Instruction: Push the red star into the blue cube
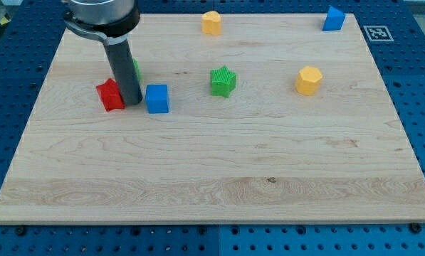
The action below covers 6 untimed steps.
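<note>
The red star (109, 95) lies on the wooden board (212, 185) at the view's left. The blue cube (156, 99) sits a short way to its right. My tip (132, 104) stands between the two, touching or nearly touching the red star's right side and just left of the blue cube. The dark rod hides part of the star's right edge.
A green block (135, 70) shows partly behind the rod. A green star (223, 81) sits mid-board. A yellow block (308, 80) is at the right, another yellow block (211, 23) at the top middle, and a second blue block (333, 18) at the top right.
</note>
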Available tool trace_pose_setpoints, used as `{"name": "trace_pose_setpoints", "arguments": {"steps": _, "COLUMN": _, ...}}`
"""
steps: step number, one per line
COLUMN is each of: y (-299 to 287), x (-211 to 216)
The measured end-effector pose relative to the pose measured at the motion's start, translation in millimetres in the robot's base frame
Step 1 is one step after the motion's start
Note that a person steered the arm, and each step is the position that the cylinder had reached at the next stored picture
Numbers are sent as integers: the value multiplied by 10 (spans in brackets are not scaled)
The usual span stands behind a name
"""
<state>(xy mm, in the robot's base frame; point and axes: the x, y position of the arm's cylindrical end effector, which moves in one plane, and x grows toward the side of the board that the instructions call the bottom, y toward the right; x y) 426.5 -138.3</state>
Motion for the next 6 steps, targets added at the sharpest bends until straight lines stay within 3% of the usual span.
{"name": "trace_pose_setpoints", "arguments": {"steps": 1, "y": 3, "x": 489}}
{"name": "trace_pose_setpoints", "arguments": {"steps": 2, "y": -199, "x": 721}}
{"name": "trace_pose_setpoints", "arguments": {"steps": 4, "y": -1058, "x": 339}}
{"name": "trace_pose_setpoints", "arguments": {"steps": 5, "y": -944, "x": -57}}
{"name": "trace_pose_setpoints", "arguments": {"steps": 6, "y": -624, "x": -110}}
